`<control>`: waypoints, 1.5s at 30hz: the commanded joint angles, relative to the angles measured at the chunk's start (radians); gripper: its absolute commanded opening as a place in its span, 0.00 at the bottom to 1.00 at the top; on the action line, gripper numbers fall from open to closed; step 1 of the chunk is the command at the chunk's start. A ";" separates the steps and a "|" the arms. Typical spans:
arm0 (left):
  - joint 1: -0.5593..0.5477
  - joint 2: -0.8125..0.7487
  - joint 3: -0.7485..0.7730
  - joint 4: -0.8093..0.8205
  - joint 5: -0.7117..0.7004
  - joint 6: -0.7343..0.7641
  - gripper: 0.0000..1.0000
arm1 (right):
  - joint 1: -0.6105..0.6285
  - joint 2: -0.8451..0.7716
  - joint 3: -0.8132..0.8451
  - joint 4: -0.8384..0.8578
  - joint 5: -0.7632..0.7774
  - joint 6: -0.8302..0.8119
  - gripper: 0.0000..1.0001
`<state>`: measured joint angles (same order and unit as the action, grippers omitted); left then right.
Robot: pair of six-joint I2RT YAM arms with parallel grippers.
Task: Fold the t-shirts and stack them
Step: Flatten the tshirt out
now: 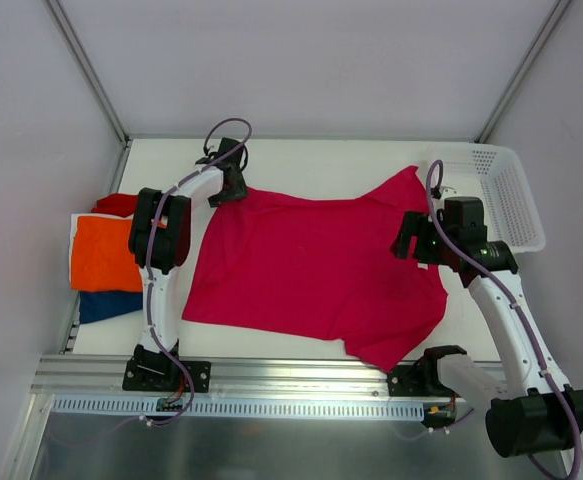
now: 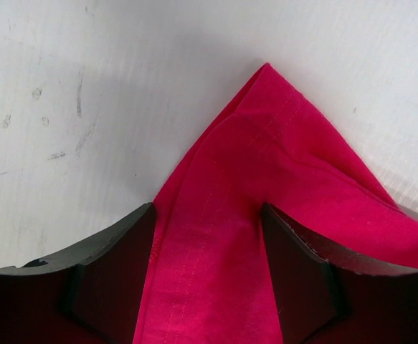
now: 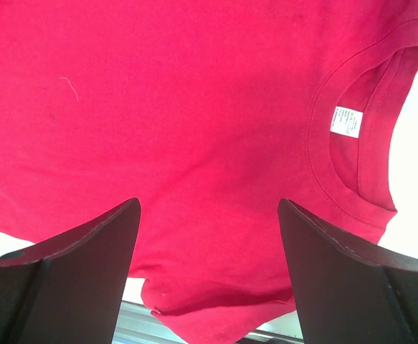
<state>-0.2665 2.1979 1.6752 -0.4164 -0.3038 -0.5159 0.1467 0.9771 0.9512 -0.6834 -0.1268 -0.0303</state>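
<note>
The magenta shirt (image 1: 311,270) lies spread flat across the table (image 1: 321,160). The left gripper (image 2: 209,208) stands half open astride the shirt's far-left corner; whether it pinches the cloth is not clear. The right gripper (image 3: 209,204) hangs wide open and empty above the collar. The left arm hides part of the folded stack (image 1: 101,255).

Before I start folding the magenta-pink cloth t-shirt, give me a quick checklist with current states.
1. Magenta-pink cloth t-shirt spread on white table: ok.
2. Left gripper straddles its hem corner: ok.
3. Left jaws clamped on cloth: not ok, apart.
4. Right gripper open over shirt beside ribbed collar: ok.
5. Right fingers touching cloth: no.
6. Folded orange cloth shirt tops the left stack: ok.
</note>
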 commanded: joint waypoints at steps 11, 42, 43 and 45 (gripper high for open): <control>-0.004 -0.101 -0.023 -0.021 0.017 -0.019 0.61 | 0.002 0.015 -0.014 0.035 -0.034 0.010 0.81; -0.037 -0.056 0.038 -0.016 -0.011 0.000 0.11 | 0.004 0.025 -0.049 0.045 -0.040 0.009 0.72; -0.037 -0.055 0.040 -0.016 -0.017 0.005 0.08 | 0.002 0.025 -0.051 0.045 -0.040 0.010 0.72; -0.037 -0.050 0.043 -0.016 -0.027 0.016 0.04 | 0.002 0.023 -0.055 0.045 -0.042 0.010 0.72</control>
<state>-0.2955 2.1708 1.6821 -0.4248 -0.2985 -0.5224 0.1467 1.0046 0.9009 -0.6601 -0.1493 -0.0261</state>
